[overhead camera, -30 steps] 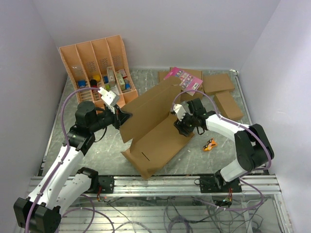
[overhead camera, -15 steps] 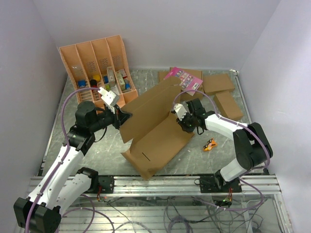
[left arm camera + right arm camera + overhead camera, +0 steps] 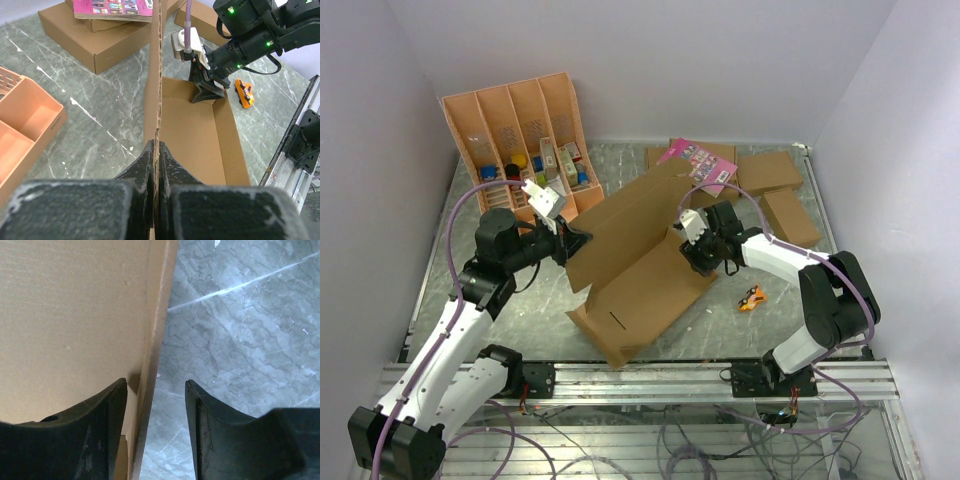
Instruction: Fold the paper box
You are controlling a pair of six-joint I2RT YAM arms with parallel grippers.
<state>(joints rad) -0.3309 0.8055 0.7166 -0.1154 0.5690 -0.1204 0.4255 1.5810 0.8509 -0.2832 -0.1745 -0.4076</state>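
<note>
Paper box: your paper box (image 3: 650, 290) lies on the table (image 3: 740, 335) between the two sets of jaws, floor flat, one long panel raised on edge.
Long axis: it runs straight ahead of the left jaws and ends at the right jaws. The raised panel follows that same line.
Left jaws: pressed together on the near end of the raised panel, pinching the cardboard edge-on.
Right jaws: spread, straddling a low wall at the box's far end. The wall stands between them, close against one finger, with bare table under the other. No squeeze shows.
Nearer arm: your right, for that wall. Your left is occupied with the panel.
Coming move, as I judge it: the wall already sits inside the right jaws, so you would close or push across its thickness, along the long axis, with the left holding the panel upright.
Beyond the jaws: small brown boxes (image 3: 768, 172) and a pink booklet (image 3: 698, 165) lie past the right jaws. A small orange object (image 3: 752, 298) lies beside them. The compartment tray (image 3: 520, 140) sits off the left jaws' side.
</note>
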